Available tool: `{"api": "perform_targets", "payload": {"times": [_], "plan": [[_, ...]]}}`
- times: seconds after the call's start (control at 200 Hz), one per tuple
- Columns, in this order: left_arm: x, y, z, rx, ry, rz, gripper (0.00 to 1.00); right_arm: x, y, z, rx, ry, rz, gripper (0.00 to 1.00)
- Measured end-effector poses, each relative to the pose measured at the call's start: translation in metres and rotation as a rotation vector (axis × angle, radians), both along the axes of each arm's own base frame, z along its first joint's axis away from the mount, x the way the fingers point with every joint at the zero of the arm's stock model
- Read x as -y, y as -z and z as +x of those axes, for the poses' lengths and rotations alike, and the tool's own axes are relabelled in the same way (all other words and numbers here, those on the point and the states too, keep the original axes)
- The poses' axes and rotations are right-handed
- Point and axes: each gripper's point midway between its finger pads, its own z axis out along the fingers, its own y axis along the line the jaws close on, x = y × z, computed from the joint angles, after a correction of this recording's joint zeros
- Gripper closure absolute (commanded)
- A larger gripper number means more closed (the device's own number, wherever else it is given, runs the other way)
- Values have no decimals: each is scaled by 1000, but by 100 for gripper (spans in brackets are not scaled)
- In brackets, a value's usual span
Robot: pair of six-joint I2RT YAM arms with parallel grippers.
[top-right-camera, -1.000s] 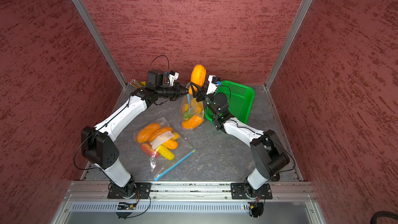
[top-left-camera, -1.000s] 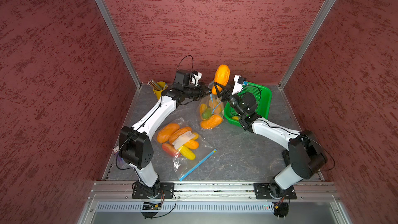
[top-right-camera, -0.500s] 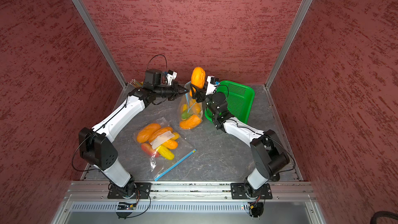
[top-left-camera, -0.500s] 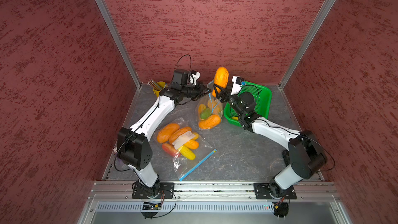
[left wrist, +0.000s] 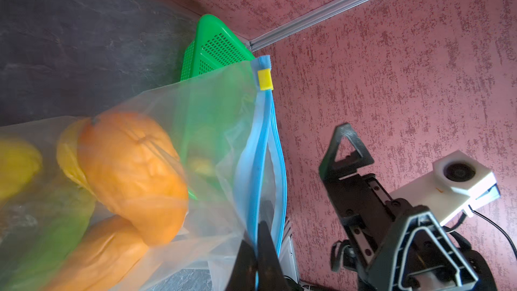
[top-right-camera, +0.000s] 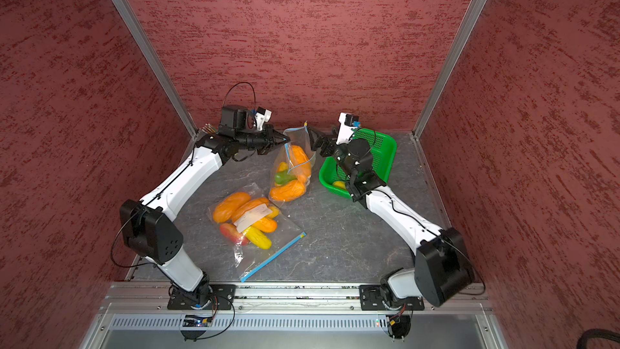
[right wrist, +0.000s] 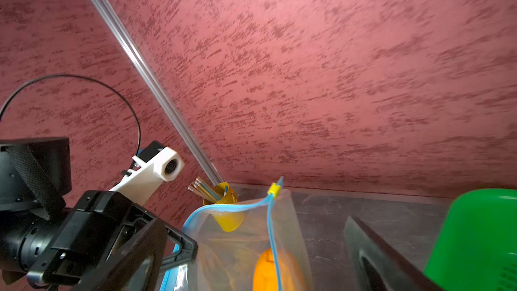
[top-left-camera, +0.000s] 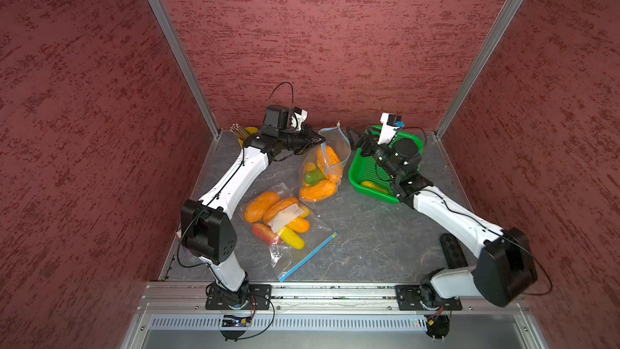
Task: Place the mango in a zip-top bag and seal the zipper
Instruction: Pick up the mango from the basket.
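The zip-top bag (top-left-camera: 339, 145) stands open, its mouth edge pinched in the tight left gripper (top-left-camera: 318, 140). The right gripper (top-left-camera: 358, 139), which one second ago held the mango (top-left-camera: 330, 160) above the bag, is now spread wide and empty beside it. The orange mango is inside the bag, probably resting on the other fruit (top-left-camera: 315, 182).

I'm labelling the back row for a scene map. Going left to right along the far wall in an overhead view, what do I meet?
From the left: yellow cup of pencils → left hand → upright clear zip-top bag of fruit, pinched at its rim by that hand → green perforated plastic basket.
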Motion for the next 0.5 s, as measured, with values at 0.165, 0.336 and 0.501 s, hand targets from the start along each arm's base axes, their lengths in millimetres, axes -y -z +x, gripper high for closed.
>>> {"api": "perform_targets", "payload": {"times": [0.165,0.336,0.501], "plan": [[-6,-15,-2,59,-1,-3,98,64,30,10,-163,168,-113,2],[-5,24,-9,-7,3,17,99,94,145,35,-521,225,-357,4],[-2,52,-12,-71,-4,13,99,98,227,21,-750,126,-555,3]]}}
